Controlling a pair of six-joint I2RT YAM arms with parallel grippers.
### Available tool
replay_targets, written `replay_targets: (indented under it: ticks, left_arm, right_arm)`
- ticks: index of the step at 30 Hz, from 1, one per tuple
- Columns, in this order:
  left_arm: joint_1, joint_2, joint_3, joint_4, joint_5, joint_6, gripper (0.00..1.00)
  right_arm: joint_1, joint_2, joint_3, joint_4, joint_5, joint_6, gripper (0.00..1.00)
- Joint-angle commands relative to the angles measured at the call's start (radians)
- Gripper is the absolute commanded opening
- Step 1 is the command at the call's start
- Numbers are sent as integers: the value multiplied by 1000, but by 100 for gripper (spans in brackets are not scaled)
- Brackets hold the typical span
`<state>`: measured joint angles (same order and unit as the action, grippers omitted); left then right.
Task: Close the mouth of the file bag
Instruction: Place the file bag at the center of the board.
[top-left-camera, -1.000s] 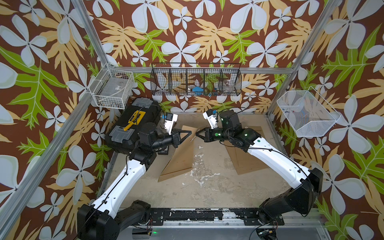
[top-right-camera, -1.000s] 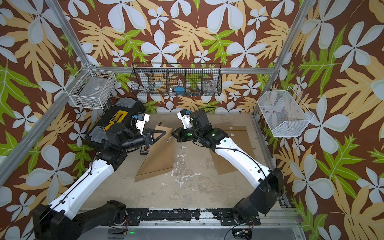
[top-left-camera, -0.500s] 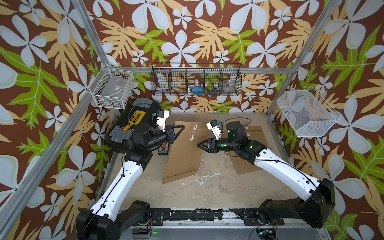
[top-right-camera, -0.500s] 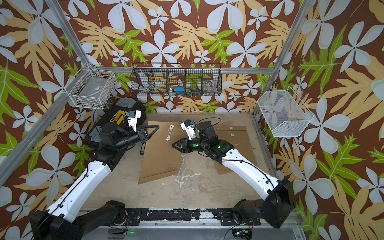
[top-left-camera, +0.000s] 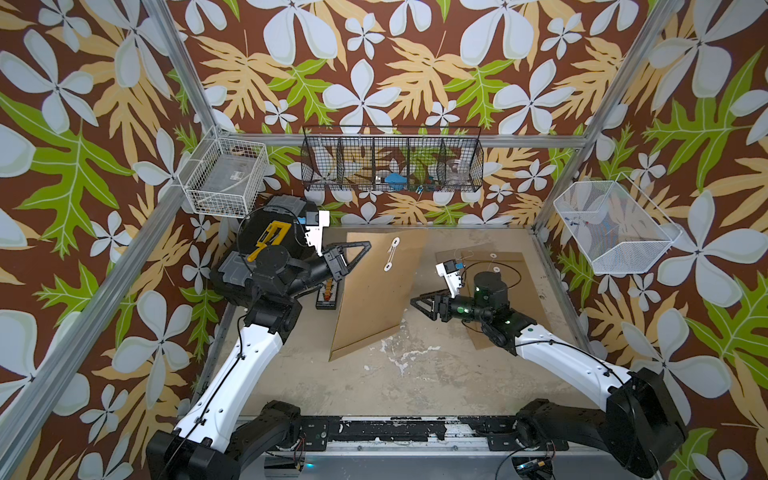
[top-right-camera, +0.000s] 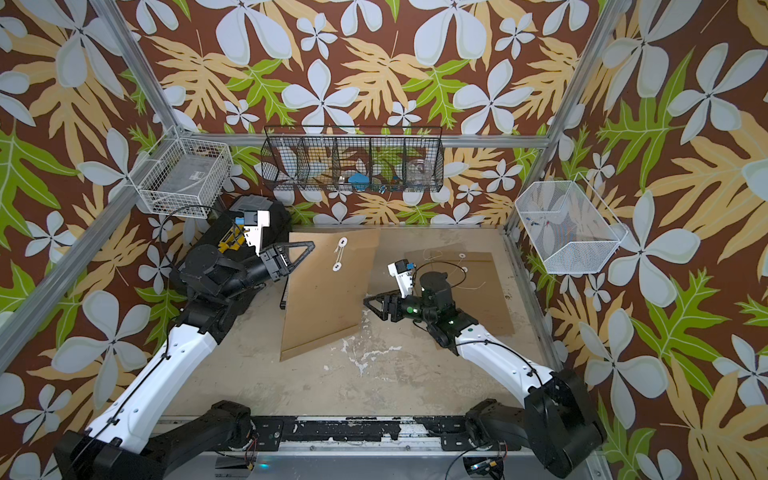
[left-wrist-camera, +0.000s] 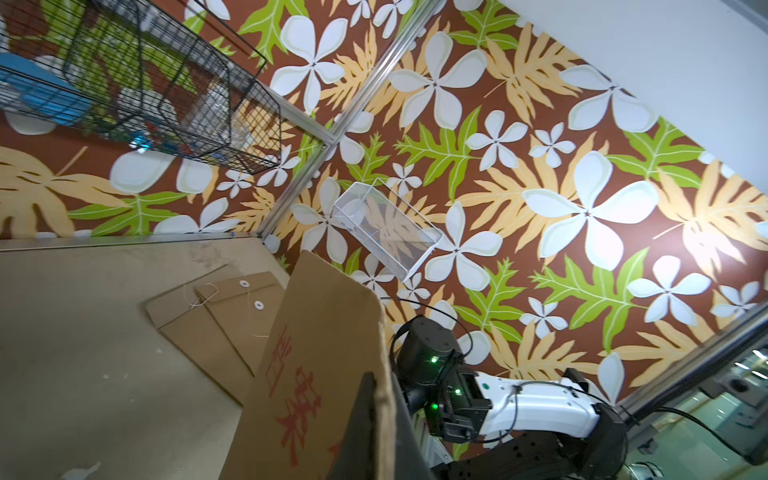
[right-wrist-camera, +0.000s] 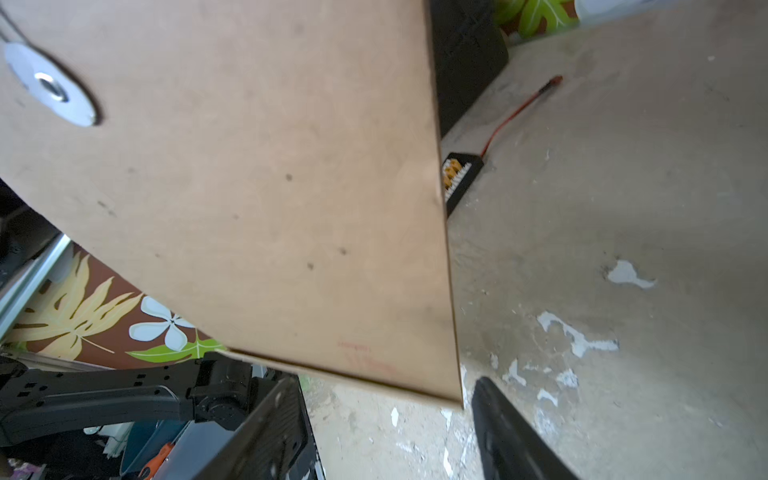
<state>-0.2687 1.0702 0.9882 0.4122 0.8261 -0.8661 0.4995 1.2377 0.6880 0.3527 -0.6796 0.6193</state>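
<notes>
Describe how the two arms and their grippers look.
Both the left arm and right arm have white long links between bulky black joints, with thin black cables clipped along them. The left gripper and right gripper have black, open-framed triangular fingers. A white camera mount sits on each wrist; green lights glow on the right arm.

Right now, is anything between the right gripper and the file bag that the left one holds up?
Nothing visible. The right gripper is open just off the edge of the file bag, only table under the gap. The left gripper pinches its far corner.
</notes>
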Motion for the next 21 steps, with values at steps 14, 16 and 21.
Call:
replay_targets:
  ticks: [14, 16, 21]
  left_arm:
    - [2, 124, 10, 201, -17, -71, 0]
    - [23, 138, -5, 192, -50, -56, 3]
    - [55, 187, 4, 30, -141, 80, 32]
  right_arm:
    - [-14, -31, -95, 400, -114, 97, 20]
    - [-26, -31, -96, 377, -107, 125, 11]
    - [-57, -49, -135, 308, -61, 231, 0]
